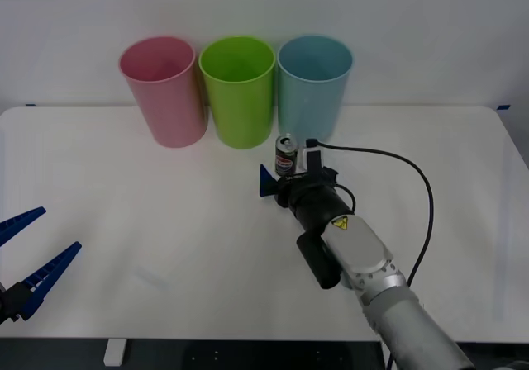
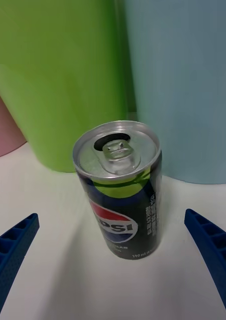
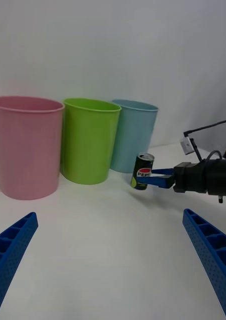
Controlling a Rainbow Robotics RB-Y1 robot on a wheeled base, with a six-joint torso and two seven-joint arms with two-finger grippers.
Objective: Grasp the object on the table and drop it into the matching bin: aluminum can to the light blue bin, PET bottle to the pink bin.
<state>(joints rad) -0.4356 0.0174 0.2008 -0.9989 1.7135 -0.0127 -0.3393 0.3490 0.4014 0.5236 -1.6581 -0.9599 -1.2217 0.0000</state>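
standing upright before the light blue bin [image 1: 315, 81] — the aluminum can [image 1: 285, 155].

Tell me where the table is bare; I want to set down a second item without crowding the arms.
Bare: the table between the pink bin and the open left gripper, plus the far right edge. Crowded: the open right gripper flanks the can before the green bin and light blue bin.

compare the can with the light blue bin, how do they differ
The aluminum can is black with a silver top and a red-white-blue logo; the light blue bin is plain light blue. The can is far shorter than the bin. The can sits between the open fingers of the right gripper; the bin stands untouched behind it. Both stand upright on the table.
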